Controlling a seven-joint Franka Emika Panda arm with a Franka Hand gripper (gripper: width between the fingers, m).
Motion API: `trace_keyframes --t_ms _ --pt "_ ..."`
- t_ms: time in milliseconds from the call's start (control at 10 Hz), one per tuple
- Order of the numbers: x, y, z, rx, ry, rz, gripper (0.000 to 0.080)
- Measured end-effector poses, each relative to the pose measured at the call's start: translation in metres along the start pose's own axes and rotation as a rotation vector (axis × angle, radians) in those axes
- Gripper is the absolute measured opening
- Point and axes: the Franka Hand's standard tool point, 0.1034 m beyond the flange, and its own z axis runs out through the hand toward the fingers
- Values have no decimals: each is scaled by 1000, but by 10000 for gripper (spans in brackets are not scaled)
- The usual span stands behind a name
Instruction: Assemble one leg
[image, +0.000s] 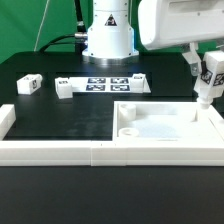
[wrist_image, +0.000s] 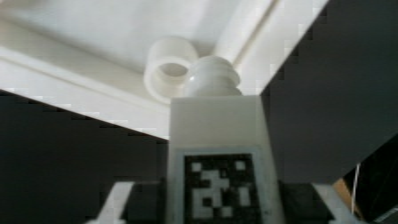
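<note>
Exterior view: tool (image: 205, 70) clenched on one leg (image: 207, 84), held upright over the panel (image: 160, 128), near the desk (image: 60, 115) edge at the exterior view's right. Not seated yet, I judge.

Wrist view: leg (wrist_image: 217, 120) is squared matte white plastic with a tag. It is aimed at the round socket (wrist_image: 173, 70) in the panel's corner. Seating remains.

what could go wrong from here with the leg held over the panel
1. The leg hangs in the claw above a corner of the white panel, on the exterior view's right. In the wrist view its tip looks close to the panel's raised rim, so lowering it could catch that rim.
2. The claw seems to grip only the leg's tagged end, so pressing or twisting might tilt the leg or let it slip.
</note>
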Motion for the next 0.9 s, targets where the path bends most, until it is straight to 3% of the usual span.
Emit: trace_keyframes --t_ms 300,900 --pt "17 20 14 1 16 5 290" --pt "6 11 36 10 20 10 290"
